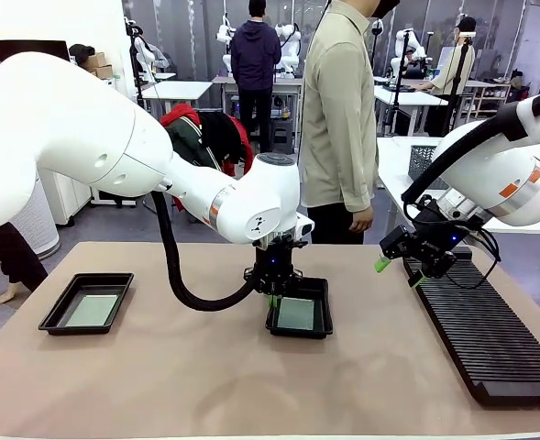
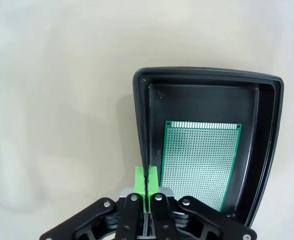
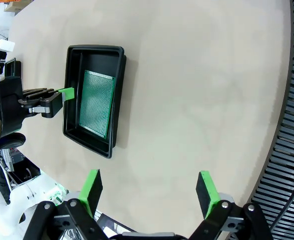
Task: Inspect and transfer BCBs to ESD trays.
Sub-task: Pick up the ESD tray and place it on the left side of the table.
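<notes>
Left gripper pads closed on side rim of centre ESD tray. BCB lies flat inside, just beyond and beside fingertips. Right gripper jaws spread, empty, well apart from tray, beside slotted rack, probably ready for next board. Second tray far left holds another board.

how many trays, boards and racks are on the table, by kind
ESD trays: 2, left tray and middle tray
BCBs: 2, one in the left tray, one in the middle tray
slotted rack: 1
Total: 5
</notes>
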Action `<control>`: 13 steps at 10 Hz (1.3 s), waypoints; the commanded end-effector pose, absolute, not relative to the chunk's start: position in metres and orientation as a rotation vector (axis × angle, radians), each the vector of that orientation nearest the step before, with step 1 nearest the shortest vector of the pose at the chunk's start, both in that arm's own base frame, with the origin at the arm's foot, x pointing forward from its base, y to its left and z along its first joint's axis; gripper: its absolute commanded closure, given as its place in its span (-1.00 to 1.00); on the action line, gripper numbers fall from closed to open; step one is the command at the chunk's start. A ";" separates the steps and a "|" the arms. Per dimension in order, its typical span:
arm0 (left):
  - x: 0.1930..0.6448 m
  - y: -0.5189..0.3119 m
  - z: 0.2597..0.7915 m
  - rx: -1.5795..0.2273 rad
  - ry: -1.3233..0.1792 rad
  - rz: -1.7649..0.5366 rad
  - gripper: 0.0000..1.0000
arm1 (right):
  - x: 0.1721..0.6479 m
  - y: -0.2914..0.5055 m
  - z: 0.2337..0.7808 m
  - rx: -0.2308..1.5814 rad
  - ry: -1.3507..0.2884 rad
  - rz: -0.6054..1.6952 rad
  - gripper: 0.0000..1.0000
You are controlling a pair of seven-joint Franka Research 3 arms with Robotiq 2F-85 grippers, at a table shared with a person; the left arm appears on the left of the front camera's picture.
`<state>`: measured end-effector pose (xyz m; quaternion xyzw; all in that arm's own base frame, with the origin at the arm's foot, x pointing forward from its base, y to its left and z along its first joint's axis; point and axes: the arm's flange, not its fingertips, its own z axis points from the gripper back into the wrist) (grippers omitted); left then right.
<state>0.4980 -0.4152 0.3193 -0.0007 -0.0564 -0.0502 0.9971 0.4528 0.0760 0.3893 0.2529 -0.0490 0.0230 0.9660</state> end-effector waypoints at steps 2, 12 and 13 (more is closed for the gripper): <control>0.497 -0.415 0.318 -0.002 -0.116 -0.102 1.00 | 0.455 0.077 0.390 0.489 -0.100 0.028 -1.00; 0.514 -0.352 0.351 -0.336 -0.048 -0.032 0.95 | 0.455 0.077 0.390 0.489 -0.100 0.028 -1.00; 0.516 -0.347 0.349 -0.362 -0.046 -0.041 0.95 | 0.455 0.077 0.390 0.489 -0.100 0.028 -1.00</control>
